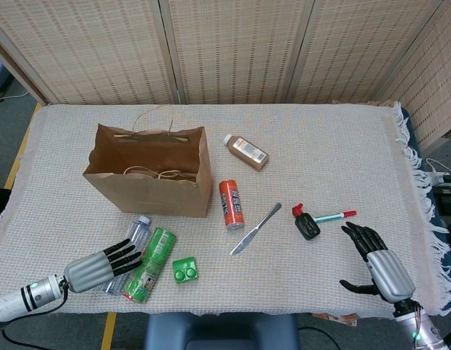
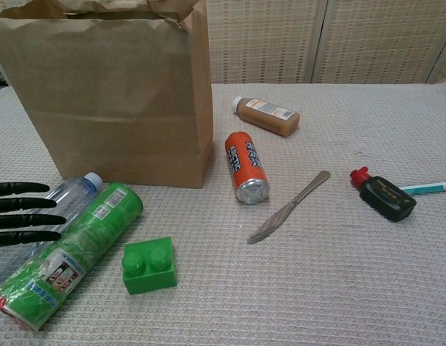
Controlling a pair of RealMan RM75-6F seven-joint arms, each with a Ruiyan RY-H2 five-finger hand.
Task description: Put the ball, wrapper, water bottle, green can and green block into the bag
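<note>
The brown paper bag [image 1: 148,175] [image 2: 107,94] stands open at the left. In front of it the clear water bottle [image 1: 139,227] [image 2: 73,192] and the green can [image 1: 154,259] [image 2: 75,249] lie side by side. The green block [image 1: 184,270] [image 2: 148,264] sits just right of the can. My left hand [image 1: 101,265] [image 2: 24,213] reaches in from the left, its straight, spread fingers lying over the bottle and touching the can. My right hand [image 1: 379,267] hovers with nothing in it near the front right edge. I see no ball or wrapper.
An orange can [image 1: 232,204], a brown bottle [image 1: 246,152], a butter knife [image 1: 256,228], a small black bottle with a red cap [image 1: 306,222] and a pen [image 1: 334,216] lie across the middle and right. The table's front edge is close to both hands.
</note>
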